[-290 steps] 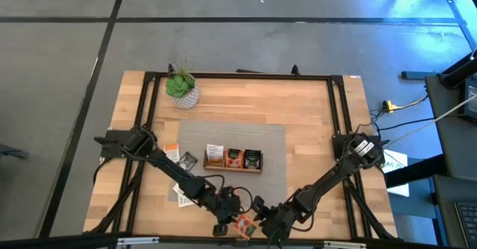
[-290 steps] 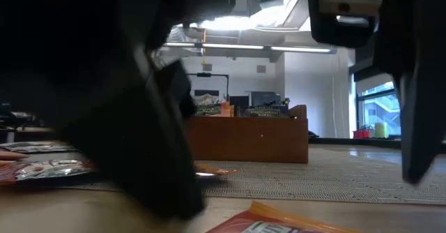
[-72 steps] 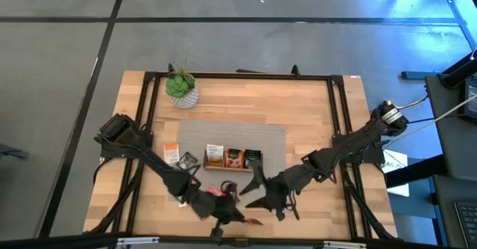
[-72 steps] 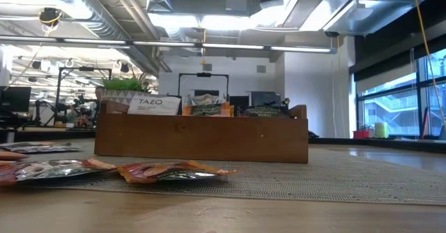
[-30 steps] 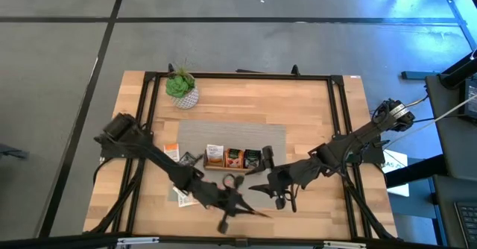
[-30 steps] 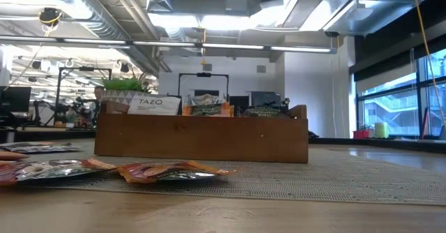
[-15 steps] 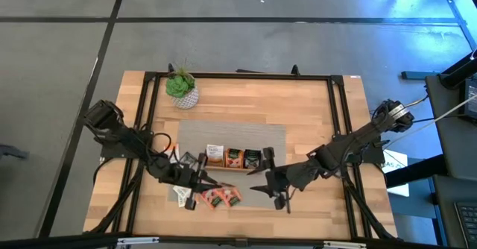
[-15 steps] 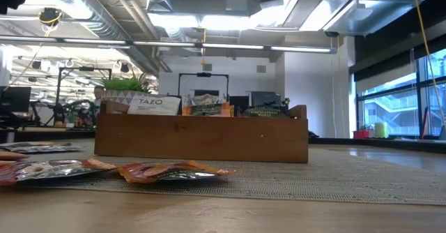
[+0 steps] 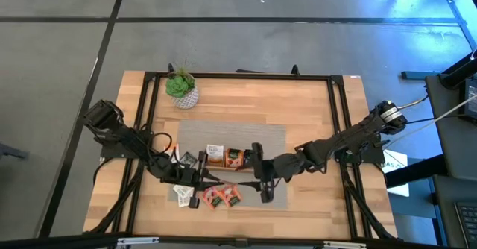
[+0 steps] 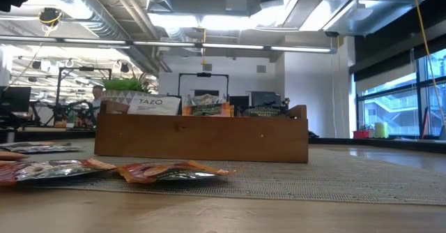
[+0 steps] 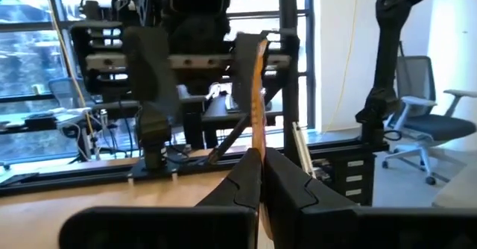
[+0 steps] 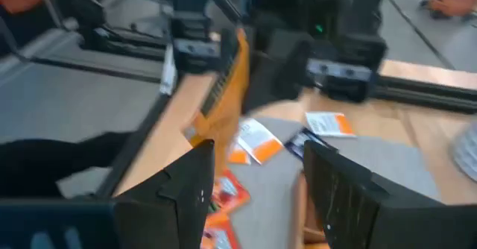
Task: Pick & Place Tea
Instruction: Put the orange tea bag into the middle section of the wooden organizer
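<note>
Above the front half of the light wooden table [image 9: 313, 115], left gripper [image 11: 258, 176] pinched closed on a thin orange-edged tea sachet [image 11: 257, 92], held upright, edge-on in the left wrist view. Right gripper [image 12: 257, 182] faces it from just beside the long brown wooden three-compartment tray [image 10: 202, 139], fingers spread apart, nothing between them. Tray stands on a grey woven mat [image 9: 272, 141], sachets upright inside. Loose red flat sachets [image 9: 220, 197] lie on the table in front of the tray; white-and-orange ones [image 9: 173, 151] sit left of it.
</note>
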Robot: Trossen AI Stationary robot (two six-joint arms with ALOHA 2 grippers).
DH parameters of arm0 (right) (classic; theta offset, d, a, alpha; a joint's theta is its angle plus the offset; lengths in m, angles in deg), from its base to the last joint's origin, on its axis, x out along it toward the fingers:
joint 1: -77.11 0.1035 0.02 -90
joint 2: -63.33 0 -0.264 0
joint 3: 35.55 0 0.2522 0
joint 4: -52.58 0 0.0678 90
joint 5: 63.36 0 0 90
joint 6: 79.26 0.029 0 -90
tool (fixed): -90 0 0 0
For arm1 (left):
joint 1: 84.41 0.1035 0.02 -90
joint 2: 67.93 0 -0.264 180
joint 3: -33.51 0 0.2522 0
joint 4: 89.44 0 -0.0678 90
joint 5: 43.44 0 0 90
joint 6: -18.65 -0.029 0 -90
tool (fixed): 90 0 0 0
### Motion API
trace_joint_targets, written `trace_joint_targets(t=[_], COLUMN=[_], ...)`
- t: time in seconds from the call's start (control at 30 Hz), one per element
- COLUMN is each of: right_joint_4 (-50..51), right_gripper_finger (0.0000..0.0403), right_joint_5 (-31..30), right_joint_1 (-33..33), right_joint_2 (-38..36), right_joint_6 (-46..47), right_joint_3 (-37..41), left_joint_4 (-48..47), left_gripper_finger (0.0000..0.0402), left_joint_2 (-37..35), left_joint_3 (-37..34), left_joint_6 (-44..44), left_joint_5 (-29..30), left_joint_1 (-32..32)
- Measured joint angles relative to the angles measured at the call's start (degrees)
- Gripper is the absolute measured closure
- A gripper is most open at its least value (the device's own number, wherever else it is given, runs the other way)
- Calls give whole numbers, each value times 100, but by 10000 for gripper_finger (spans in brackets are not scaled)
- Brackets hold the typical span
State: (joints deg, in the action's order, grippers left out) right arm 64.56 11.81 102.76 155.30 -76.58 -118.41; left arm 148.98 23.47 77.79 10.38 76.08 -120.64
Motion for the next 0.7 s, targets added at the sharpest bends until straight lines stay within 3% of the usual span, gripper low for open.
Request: trace_joint_targets(t=[0.43, 0.7], right_joint_4=[634, -128], right_gripper_finger=[204, 226], right_joint_5=[105, 101], right_joint_1=[25, 44], right_joint_2=[-2, -2], right_joint_6=[241, -26], right_joint_3=[-2, -2], left_joint_4=[4, 2], left_gripper_finger=[396, 396], left_joint_2=[0, 0], left_joint_3=[2, 2], left_joint_6=[1, 52], left_joint_5=[429, 260], left_joint_1=[-14, -15])
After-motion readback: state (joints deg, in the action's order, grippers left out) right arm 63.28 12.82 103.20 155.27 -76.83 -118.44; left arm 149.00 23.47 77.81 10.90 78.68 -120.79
